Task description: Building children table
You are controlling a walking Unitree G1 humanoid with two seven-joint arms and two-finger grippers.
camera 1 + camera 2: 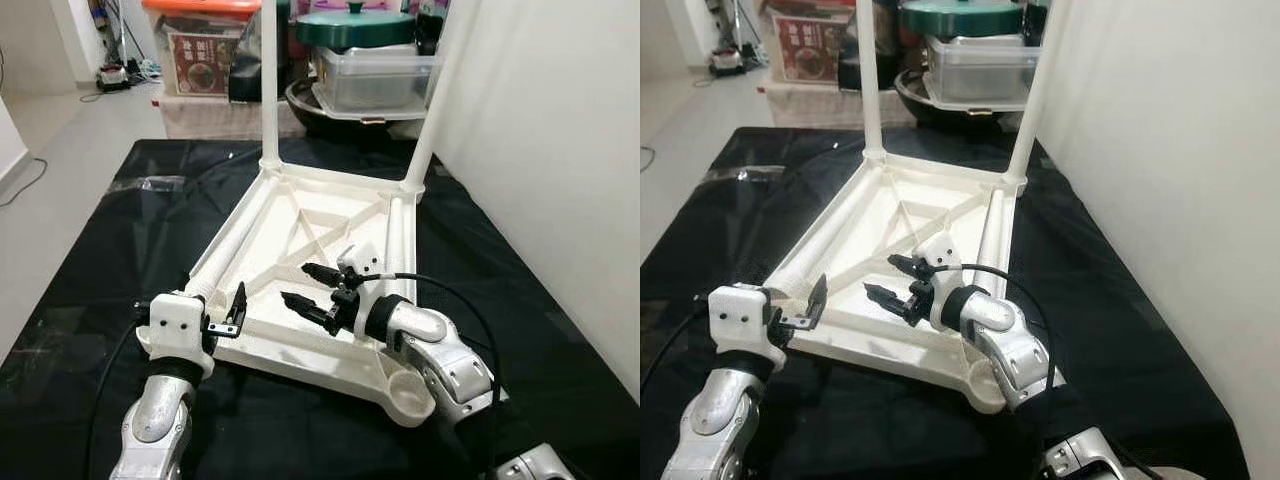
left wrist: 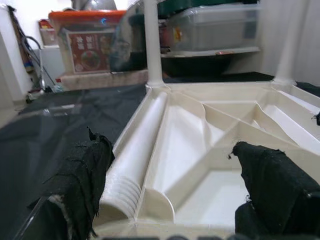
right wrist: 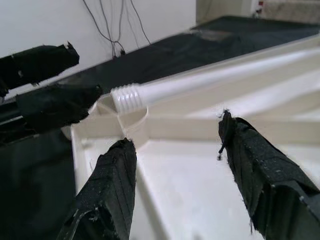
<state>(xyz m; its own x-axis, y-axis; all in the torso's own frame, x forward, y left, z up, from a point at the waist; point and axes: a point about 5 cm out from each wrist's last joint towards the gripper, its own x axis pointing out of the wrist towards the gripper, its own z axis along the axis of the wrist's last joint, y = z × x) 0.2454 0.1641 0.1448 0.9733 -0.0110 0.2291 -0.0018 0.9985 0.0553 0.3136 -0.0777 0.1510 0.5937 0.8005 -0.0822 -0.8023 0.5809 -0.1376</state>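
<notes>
White plastic children's tabletop (image 1: 300, 250) lies upside down on the black floor mat (image 1: 90, 270), ribbed underside facing up. Two white tube legs stand upright in the far corner sockets: far-left leg (image 1: 269, 80), far-right leg (image 1: 440, 90). Two more white legs lie loose inside the tabletop frame, one along its left edge (image 1: 235, 250), threaded end toward me, and one along its right edge (image 1: 396, 240).

My left gripper (image 1: 238, 310) sits at the near-left corner of the tabletop, black fingers spread, nothing between them; in the left wrist view the threaded end of the left lying leg (image 2: 122, 192) shows between the fingertips (image 2: 85, 170), not touched.

My right gripper (image 1: 308, 286) hovers over the near middle of the underside, fingers spread wide, holding nothing, pointing toward the left lying leg.

Behind the mat: orange-lidded clear plastic bin (image 1: 200, 40), clear container (image 1: 375, 75) with green lid. White wall on the right.
</notes>
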